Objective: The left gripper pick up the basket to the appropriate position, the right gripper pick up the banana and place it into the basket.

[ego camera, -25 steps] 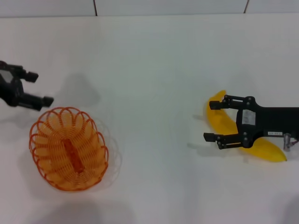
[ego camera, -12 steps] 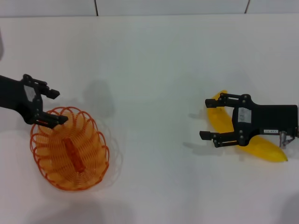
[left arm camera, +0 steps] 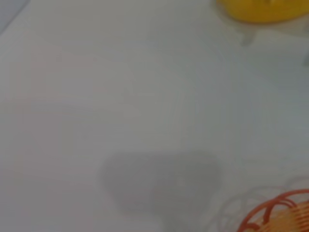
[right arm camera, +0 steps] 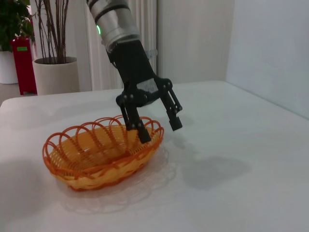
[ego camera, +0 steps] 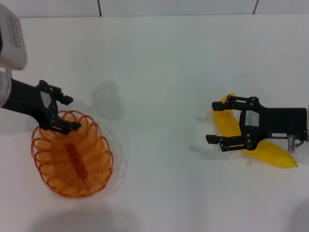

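The orange wire basket [ego camera: 71, 155] stands on the white table at the front left; it also shows in the right wrist view [right arm camera: 101, 153] and at the edge of the left wrist view [left arm camera: 282, 215]. My left gripper [ego camera: 71, 113] is open at the basket's far rim, one finger inside the rim and one outside, as the right wrist view [right arm camera: 161, 131] shows. The yellow banana [ego camera: 226, 124] lies on the table at the right, and part of it shows in the left wrist view [left arm camera: 263, 9]. My right gripper [ego camera: 213, 122] is open over the banana, its body hiding the banana's middle.
The white table [ego camera: 159, 72] ends at a wall seam at the back. A white part of the left arm [ego camera: 10, 41] shows at the upper left. Potted plants [right arm camera: 53, 58] stand beyond the table in the right wrist view.
My left gripper has moved right and toward me from beside the basket to its far rim, one finger now inside. The right gripper has shifted slightly and stays open over the banana.
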`<state>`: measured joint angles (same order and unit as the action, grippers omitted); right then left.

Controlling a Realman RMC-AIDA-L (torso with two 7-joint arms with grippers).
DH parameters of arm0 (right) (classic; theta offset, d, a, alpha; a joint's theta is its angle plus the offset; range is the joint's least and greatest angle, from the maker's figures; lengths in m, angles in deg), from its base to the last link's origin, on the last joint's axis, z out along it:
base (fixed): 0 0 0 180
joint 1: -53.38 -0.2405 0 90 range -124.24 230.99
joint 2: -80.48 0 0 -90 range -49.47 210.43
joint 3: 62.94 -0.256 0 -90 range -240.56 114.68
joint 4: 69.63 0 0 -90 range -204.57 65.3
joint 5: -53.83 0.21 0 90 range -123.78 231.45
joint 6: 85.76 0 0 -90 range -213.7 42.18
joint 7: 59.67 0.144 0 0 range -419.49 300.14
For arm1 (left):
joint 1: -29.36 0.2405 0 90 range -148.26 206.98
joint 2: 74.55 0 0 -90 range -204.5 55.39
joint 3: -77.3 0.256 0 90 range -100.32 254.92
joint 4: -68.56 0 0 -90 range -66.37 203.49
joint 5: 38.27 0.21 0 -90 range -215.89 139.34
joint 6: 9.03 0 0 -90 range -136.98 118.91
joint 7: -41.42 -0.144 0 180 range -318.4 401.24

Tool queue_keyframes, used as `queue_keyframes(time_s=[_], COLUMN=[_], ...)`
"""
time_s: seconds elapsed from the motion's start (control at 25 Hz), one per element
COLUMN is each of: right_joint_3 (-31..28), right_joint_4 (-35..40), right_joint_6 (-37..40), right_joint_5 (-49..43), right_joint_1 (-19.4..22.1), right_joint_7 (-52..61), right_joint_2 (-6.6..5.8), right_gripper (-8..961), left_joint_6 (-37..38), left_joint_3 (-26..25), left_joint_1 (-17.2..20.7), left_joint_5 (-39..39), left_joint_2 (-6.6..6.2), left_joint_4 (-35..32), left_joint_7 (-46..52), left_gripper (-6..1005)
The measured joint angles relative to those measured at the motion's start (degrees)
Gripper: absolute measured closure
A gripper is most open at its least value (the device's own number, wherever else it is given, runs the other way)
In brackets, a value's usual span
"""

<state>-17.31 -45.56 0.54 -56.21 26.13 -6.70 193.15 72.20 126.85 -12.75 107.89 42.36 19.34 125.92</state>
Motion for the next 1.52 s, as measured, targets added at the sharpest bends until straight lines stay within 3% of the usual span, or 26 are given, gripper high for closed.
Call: queue_keyframes(time_s=[0.2,0.48,0.92,1.24,1.52], right_joint_3=[0.0,-0.1,-0.1,-0.1,-0.5], right_joint_4=[0.0,0.0,0.0,0.0,0.0], right_joint_6=[0.0,0.0,-0.1,-0.1,-0.1], right_joint_5=[0.0,0.0,0.0,0.0,0.0], right_joint_1=[-0.1,-0.1,0.2,0.5,0.5], right_joint_7=[1.1,1.3,1.3,1.3,1.3], right_joint_2=[0.00,0.00,-0.04,-0.19,-0.28], right_gripper=[82,84,86,88,89], left_joint_6=[-2.8,-3.7,-3.2,2.2,9.6], left_joint_3=[3.2,3.5,4.4,3.0,0.4], left_joint_1=[0.0,-0.2,-0.2,0.0,3.1], left_joint_5=[0.1,-0.4,-0.4,-3.3,-10.5], left_joint_2=[0.09,0.21,0.18,-0.28,-0.26], left_joint_4=[1.2,1.2,1.0,-0.3,-7.5], left_joint_7=[1.4,1.8,2.3,2.6,9.4], left_gripper=[362,431,839,882,908])
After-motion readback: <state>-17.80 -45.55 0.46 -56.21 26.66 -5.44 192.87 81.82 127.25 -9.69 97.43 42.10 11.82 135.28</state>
